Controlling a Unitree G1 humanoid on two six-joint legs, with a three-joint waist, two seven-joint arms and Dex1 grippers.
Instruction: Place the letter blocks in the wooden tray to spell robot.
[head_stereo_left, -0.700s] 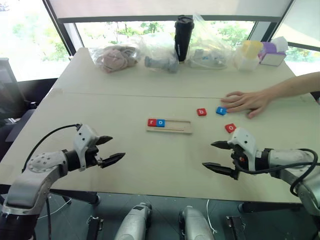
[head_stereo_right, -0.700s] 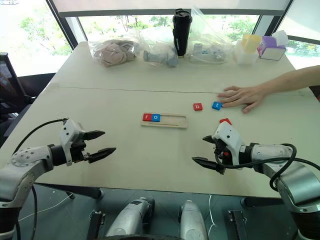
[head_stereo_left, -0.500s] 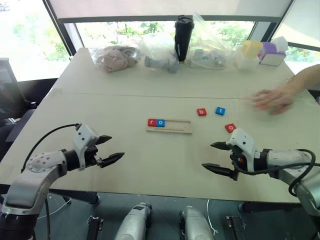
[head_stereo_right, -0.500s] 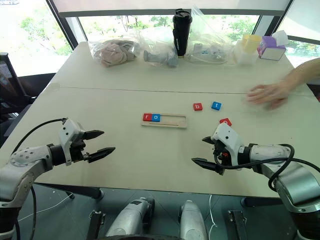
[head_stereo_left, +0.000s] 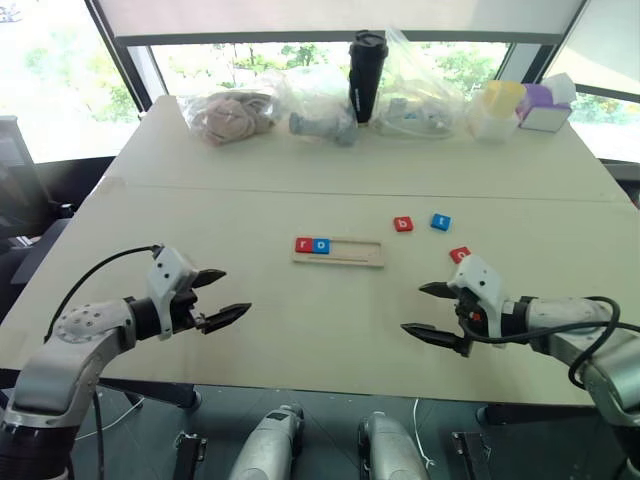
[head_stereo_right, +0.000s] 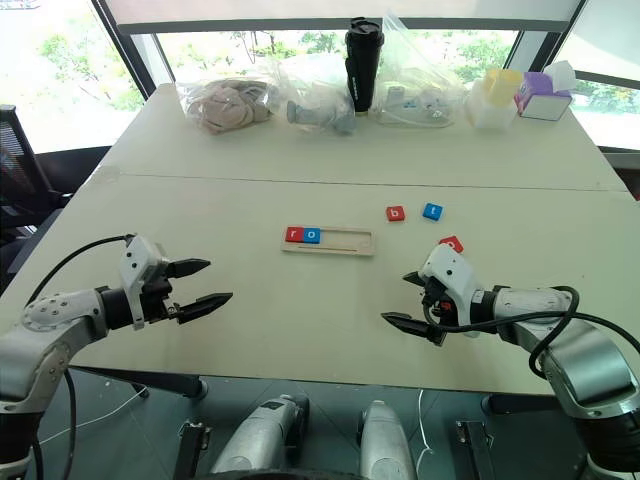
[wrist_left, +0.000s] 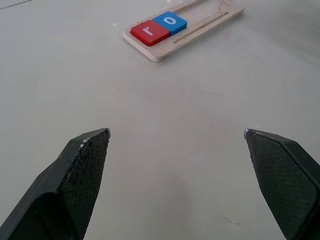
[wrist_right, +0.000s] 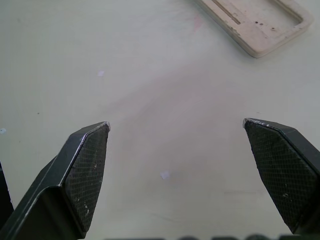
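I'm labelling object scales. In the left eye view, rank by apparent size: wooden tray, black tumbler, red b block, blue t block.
1. Black tumbler and wooden tray: near-equal, and the tumbler stands farther off, so unranked.
2. Red b block and blue t block: alike.

on a pale table (head_stereo_left: 250, 190): black tumbler (head_stereo_left: 367, 76) upright at the far edge, among clear plastic bags (head_stereo_left: 318, 105) of soft items; yellow-lidded container (head_stereo_left: 496, 108) and purple-and-white box (head_stereo_left: 546, 107) at far right.
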